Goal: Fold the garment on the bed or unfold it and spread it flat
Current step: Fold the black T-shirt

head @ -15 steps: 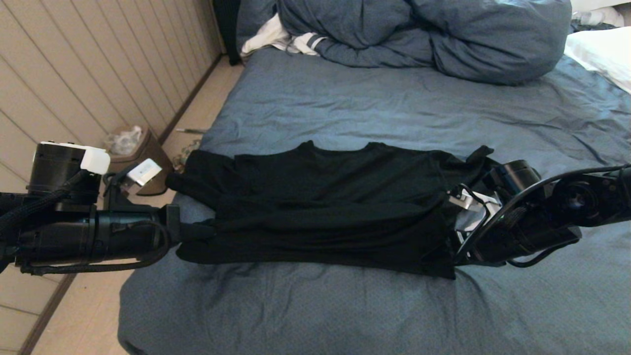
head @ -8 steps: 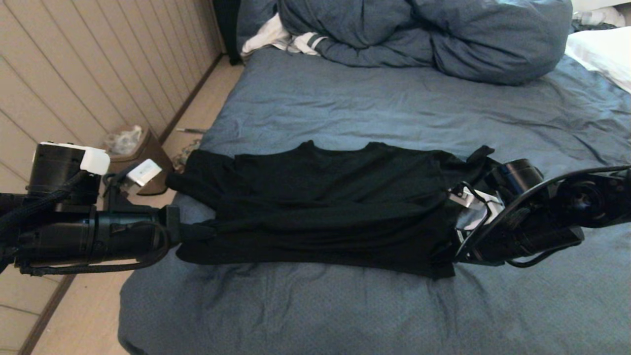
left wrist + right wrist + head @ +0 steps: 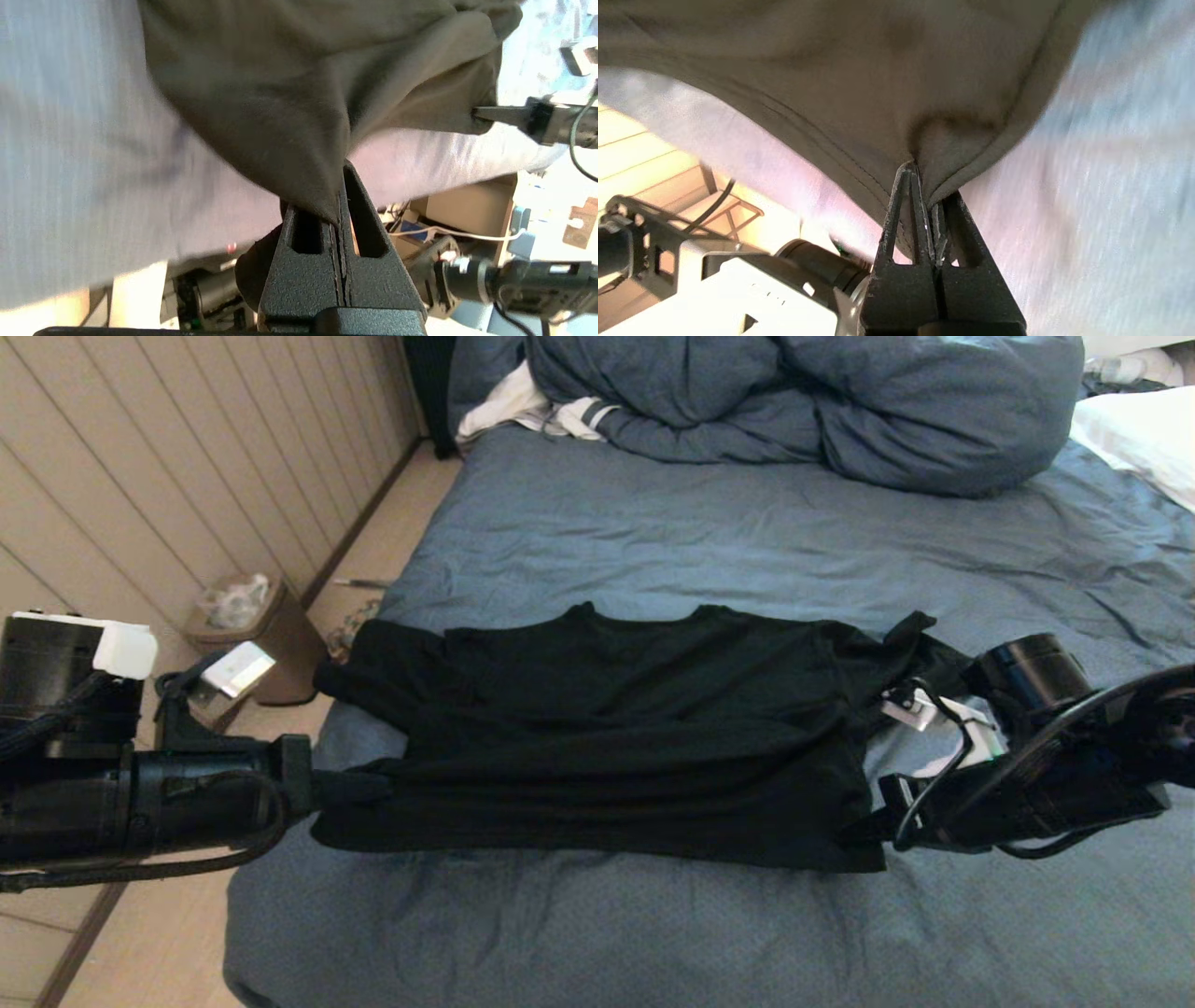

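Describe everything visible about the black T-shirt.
The black T-shirt is soft plain knit cloth with stitched hems, no print showing. It lies stretched sideways across the blue bed, creased, collar away from the robot. The left gripper and right gripper each pinch a near corner shut.
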